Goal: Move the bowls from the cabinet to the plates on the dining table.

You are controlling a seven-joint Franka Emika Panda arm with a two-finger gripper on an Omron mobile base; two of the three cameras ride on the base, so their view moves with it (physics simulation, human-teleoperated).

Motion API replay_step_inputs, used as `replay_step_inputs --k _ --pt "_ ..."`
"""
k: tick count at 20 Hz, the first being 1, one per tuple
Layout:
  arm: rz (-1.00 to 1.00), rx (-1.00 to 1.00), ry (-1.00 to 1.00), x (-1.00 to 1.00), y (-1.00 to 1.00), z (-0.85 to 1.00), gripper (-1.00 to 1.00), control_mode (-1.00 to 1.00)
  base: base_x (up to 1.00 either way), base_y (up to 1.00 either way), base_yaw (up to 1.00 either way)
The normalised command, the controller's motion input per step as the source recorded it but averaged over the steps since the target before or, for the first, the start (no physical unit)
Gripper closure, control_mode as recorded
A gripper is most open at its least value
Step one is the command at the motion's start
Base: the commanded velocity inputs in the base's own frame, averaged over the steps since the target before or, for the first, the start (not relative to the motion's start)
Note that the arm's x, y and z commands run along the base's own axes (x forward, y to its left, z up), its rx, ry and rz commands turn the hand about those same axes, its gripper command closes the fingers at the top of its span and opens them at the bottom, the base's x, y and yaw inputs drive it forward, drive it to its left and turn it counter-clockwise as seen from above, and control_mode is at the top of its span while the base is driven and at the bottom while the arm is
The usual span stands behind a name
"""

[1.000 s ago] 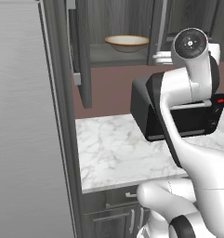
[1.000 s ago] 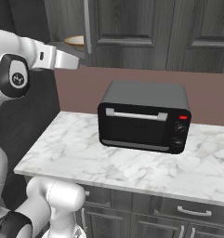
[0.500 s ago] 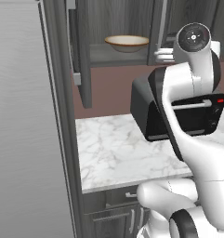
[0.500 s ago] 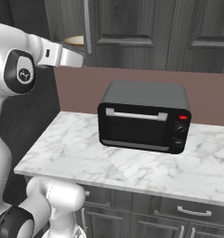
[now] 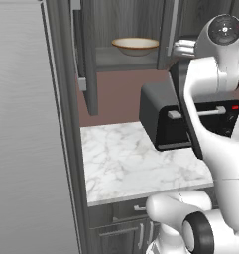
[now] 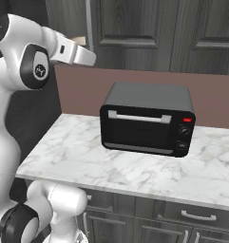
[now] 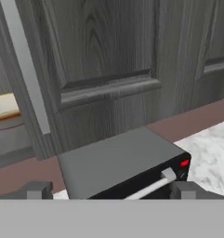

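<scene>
While the cabinet [image 5: 126,30] stands with 1 door swung open, its shelf edge faces outward above the marble worktop [image 5: 126,163], whose front left stretch is bare beside the black toaster oven [image 6: 147,118]. The cream bowl [image 5: 135,45] sits upright near the shelf front. The gripper [image 7: 111,190] is spread wide, holding nothing, above the oven.

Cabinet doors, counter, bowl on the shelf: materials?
Cabinet: looks like dark grey wood, matte, grain lines visible. Counter: white marble look, grey veins, smooth. Bowl: probably glazed ceramic, cream with a tan-brown rim.
</scene>
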Motion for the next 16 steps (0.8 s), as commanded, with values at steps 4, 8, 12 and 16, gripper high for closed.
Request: replay_step_inputs --k 4,8,12,16 --pt "0.0 0.07 -0.1 0.2 0.0 0.38 -1.0 -1.0 0.0 0.0 0.0" --pt "0.0 0.05 -0.09 0.2 0.0 0.3 -1.0 -1.0 0.0 0.0 0.0" --pt "0.0 0.03 -0.05 0.3 0.02 0.18 -1.0 -1.0 0.0 0.0 0.0" --pt "0.03 0.02 -0.02 0.13 0.08 0.08 -1.0 -1.0 0.0 0.0 0.0"
